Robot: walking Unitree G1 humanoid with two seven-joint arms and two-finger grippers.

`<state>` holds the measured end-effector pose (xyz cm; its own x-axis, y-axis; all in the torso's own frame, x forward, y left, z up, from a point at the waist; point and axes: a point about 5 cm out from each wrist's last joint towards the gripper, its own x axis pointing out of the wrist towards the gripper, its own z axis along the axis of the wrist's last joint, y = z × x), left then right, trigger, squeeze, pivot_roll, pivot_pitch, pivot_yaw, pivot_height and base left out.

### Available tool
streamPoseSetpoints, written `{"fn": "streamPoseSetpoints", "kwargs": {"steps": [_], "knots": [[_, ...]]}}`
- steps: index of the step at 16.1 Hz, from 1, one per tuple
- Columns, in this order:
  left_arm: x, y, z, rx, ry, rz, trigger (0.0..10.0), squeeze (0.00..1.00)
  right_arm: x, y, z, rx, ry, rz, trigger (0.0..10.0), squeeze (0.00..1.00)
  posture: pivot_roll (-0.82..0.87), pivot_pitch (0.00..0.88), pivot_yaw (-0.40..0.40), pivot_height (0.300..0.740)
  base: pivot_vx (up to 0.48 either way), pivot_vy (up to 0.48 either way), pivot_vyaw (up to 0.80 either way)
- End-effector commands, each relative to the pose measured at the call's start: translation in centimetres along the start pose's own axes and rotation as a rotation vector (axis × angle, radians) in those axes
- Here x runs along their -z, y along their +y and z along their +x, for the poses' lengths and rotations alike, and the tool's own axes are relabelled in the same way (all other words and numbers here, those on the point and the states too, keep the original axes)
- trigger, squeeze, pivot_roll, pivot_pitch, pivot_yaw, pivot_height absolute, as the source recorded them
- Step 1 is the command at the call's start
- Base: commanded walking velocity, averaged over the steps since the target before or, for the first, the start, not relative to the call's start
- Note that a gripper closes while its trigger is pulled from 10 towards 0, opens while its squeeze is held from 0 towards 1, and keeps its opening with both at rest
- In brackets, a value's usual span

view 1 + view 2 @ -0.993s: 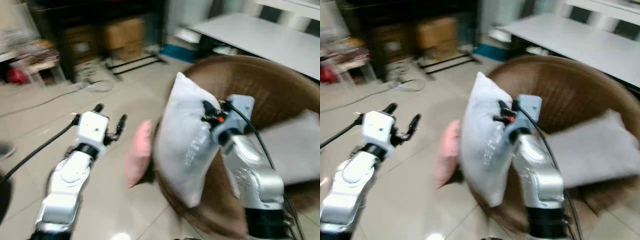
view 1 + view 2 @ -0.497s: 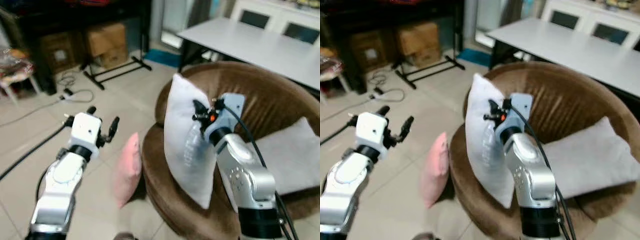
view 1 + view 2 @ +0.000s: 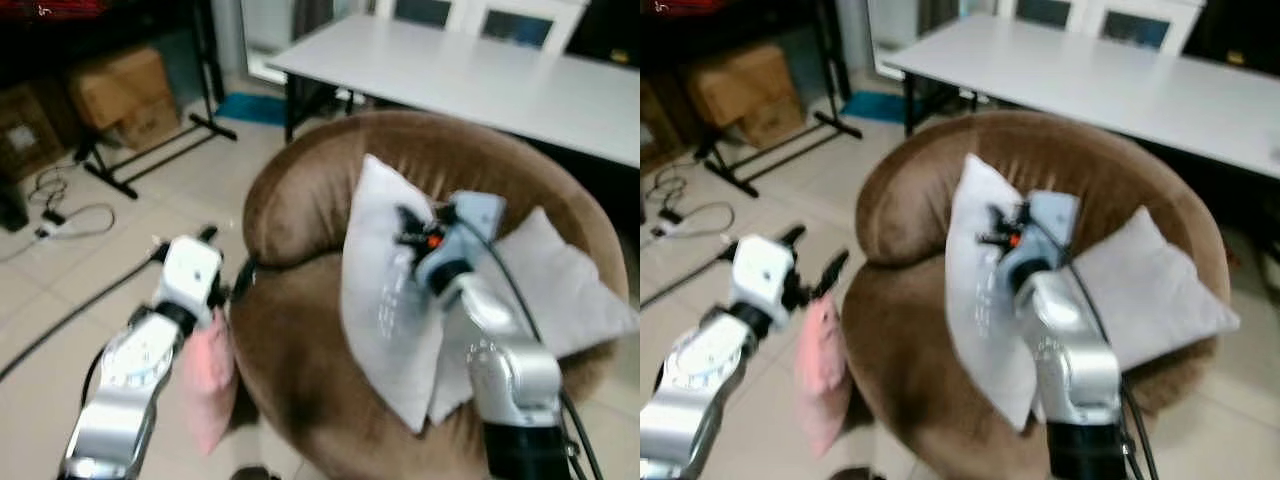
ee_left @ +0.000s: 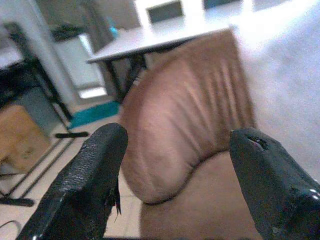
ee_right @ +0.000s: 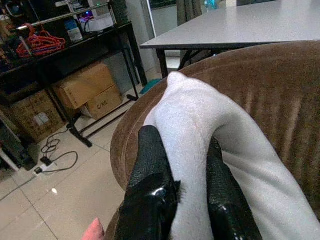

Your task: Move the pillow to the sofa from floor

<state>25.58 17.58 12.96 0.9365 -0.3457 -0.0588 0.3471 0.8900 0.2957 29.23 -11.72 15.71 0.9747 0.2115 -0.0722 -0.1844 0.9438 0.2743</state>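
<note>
The right pincer [image 3: 408, 228] holds a white pillow [image 3: 385, 300] over the brown sofa [image 3: 300, 350]. A pink pillow [image 3: 207, 375] leans against the sofa's left side, on the floor [image 3: 60, 300].

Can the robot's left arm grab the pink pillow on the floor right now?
Probably yes. The left gripper is open and hangs well above and short of the pink pillow, which leans against the brown sofa, with nothing between them.

Right hand [image 5: 187, 190] raised, fingers clamped; left hand [image 4: 175, 170] spread wide.

A white square pillow [image 3: 385, 300] is held over a round brown velvet sofa [image 3: 300, 370], a long grey table [image 3: 470, 75] behind, a pink cushion [image 3: 208, 375] at left.
</note>
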Motion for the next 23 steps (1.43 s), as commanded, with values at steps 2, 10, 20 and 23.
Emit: {"fn": "streamPoseSetpoints", "kwargs": {"steps": [2, 10, 20, 23], "knots": [[-0.5, -1.1, -0.1, 0.094, -0.01, -0.014, 10.0, 0.0, -1.3, 0.1, -0.3, -0.026, -0.044, -0.004, 10.0, 0.0, 0.03, 0.0, -0.028, 0.74, 0.0, 0.0, 0.0], [0.1, -1.9, -1.1, 0.292, 0.067, -0.044, 10.0, 0.0, -3.1, 3.1, 0.6, -0.129, -0.016, 0.068, 10.0, 0.0, 0.03, 0.0, -0.017, 0.74, 0.0, 0.0, 0.0], [0.1, -2.8, -2.3, 0.566, 0.145, -0.161, 10.0, 0.0, 1.9, -9.6, 0.8, 0.45, 0.108, 0.545, 10.0, 0.0, 0.02, 0.0, 0.008, 0.74, 0.0, 0.0, 0.0], [0.2, -2.7, -2.2, 0.609, 0.172, -0.207, 10.0, 0.0, 2.0, -10.1, 1.8, 0.421, 0.136, 0.466, 10.0, 0.0, 0.02, 0.0, 0.006, 0.74, 0.0, 0.0, 0.0]]}}
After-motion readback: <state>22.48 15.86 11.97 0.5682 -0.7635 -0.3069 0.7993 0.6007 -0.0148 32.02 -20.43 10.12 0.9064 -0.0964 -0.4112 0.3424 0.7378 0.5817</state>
